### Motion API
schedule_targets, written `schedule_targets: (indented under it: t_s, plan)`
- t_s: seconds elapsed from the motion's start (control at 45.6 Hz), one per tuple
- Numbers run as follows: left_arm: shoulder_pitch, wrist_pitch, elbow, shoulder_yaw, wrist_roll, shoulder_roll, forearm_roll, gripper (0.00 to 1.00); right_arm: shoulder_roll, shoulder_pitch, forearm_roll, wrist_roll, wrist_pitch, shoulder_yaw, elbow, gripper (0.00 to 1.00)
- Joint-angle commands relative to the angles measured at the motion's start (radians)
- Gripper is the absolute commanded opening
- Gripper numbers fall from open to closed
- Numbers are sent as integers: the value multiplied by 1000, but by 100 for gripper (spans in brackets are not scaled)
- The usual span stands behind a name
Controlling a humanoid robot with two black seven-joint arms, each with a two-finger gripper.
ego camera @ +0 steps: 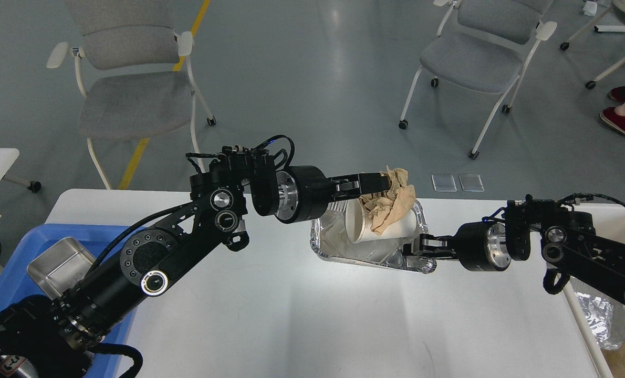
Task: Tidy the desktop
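The white desktop [291, 325] fills the lower view. A crumpled foil tray [339, 247] is held up above its far middle with a white paper cup [365, 228] lying on its side in it. My left gripper [383, 184] is shut on a crumpled brown paper [391, 202], which hangs over the cup. My right gripper [415, 248] is shut on the foil tray's near right rim.
A blue plastic tray [8, 278] at the left holds a steel box [55, 262]. A cream bin [622, 220] with foil inside it [601, 315] stands at the right edge. Grey chairs [128, 100] stand on the floor beyond the table.
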Motion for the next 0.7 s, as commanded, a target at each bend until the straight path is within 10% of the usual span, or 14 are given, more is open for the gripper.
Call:
schedule_targets:
  t_s: [0.0,0.197,0.68]
  plan:
    - [-4,0,-10,-13,-9,3,-5,92,-1,0,0,0,0,3,-1,0]
    - [17,60,-19,-151,-17,4,-83,93,-8,-47,-2,0,-21,70,-19,0]
    - [434,221,4,-1006,-86,92,-526,93,-57,-469,-6,0,-77,629,-283,0]
